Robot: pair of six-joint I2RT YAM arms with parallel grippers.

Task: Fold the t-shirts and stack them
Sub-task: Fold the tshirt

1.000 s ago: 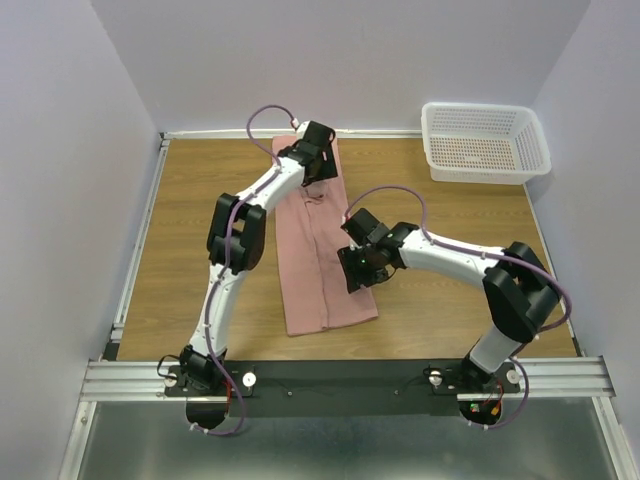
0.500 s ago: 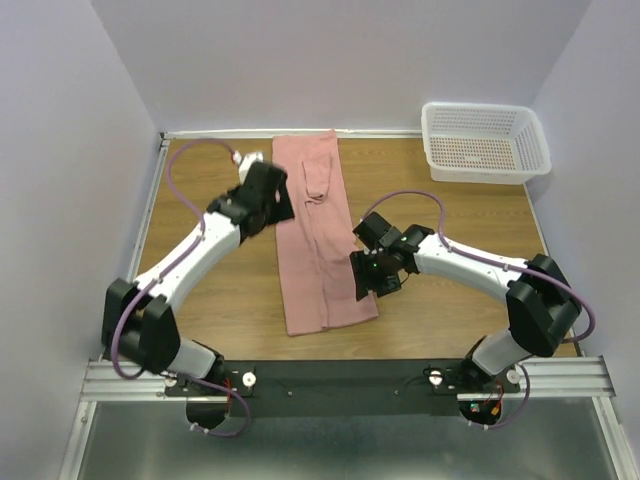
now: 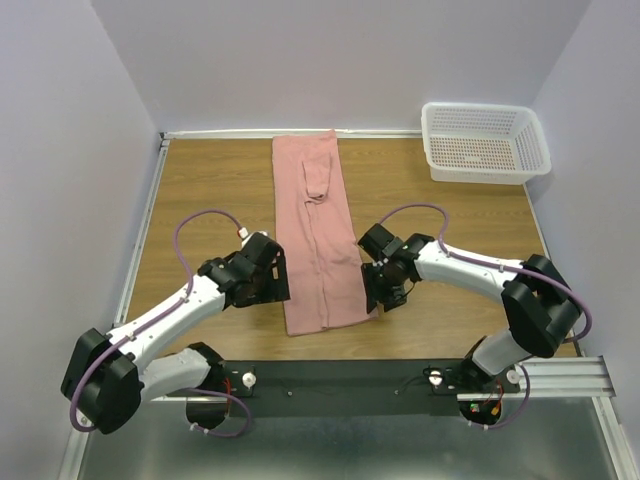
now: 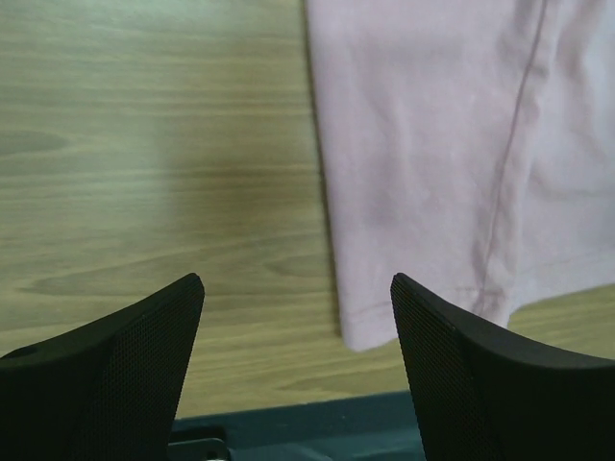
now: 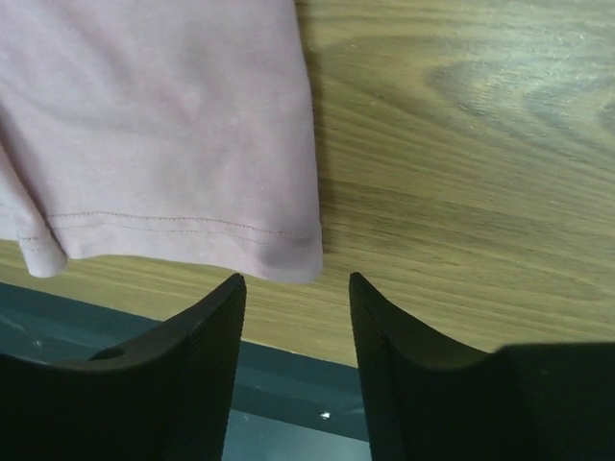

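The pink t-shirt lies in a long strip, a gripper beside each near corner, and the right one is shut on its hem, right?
Not quite: the right gripper is open beside the pink t-shirt, gripping nothing, as the right wrist view shows. The rest holds.

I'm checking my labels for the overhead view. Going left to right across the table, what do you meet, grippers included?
left gripper → pink t-shirt → right gripper → white mesh basket
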